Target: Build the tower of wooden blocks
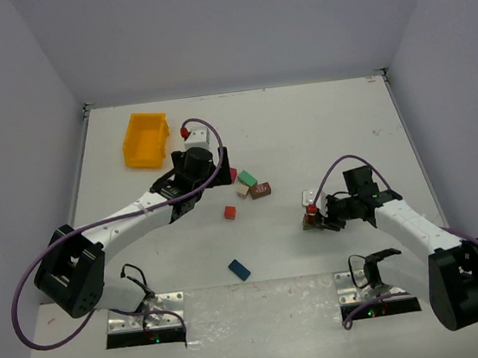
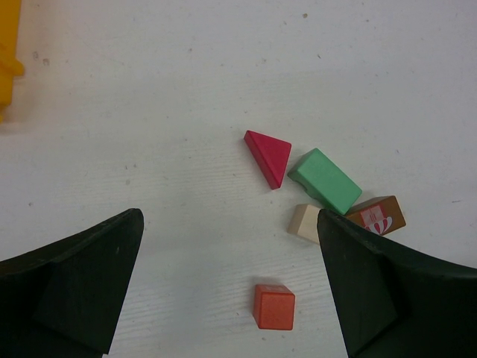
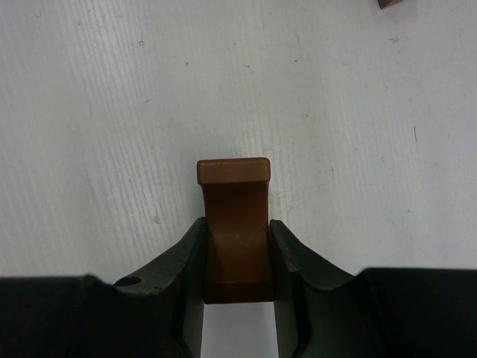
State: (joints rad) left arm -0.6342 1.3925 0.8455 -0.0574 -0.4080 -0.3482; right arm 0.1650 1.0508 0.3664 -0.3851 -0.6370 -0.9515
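From above, the red cube (image 1: 229, 212) lies on the white table (image 1: 320, 125). Just behind the cube and a bit to its right sits a small bunch of blocks: the wedge (image 1: 233, 174), the green block (image 1: 247, 179), the cream block (image 1: 242, 191) and the brown block (image 1: 260, 190). The blue block (image 1: 239, 270) lies alone, in front of the cube. The yellow bin (image 1: 145, 140) is well behind the cube, to its left. All these blocks lie flat, none on top of another. The left gripper (image 1: 218, 166) hangs behind the cube, next to the bunch. The right gripper (image 1: 314, 219) is well to the right of the cube, low over the table, with the brick (image 1: 309, 224) in it.

The left wrist camera looks down on the cube (image 2: 273, 306). The left gripper (image 2: 229, 224) has its jaws wide apart, with nothing between them. Past the cube lie the wedge (image 2: 268, 156), the green block (image 2: 325, 180), the cream block (image 2: 305, 222) and the brown block (image 2: 376, 215), close together. The brown block has a white patch with red marks on it. I cannot read them as words. A bit of the bin (image 2: 7, 67) shows at the far left edge.

In the right wrist view, the right gripper (image 3: 235, 231) squeezes the brick (image 3: 232, 173) between its two black fingers. The brick's end sticks out past the fingertips. I cannot tell if it touches the table.
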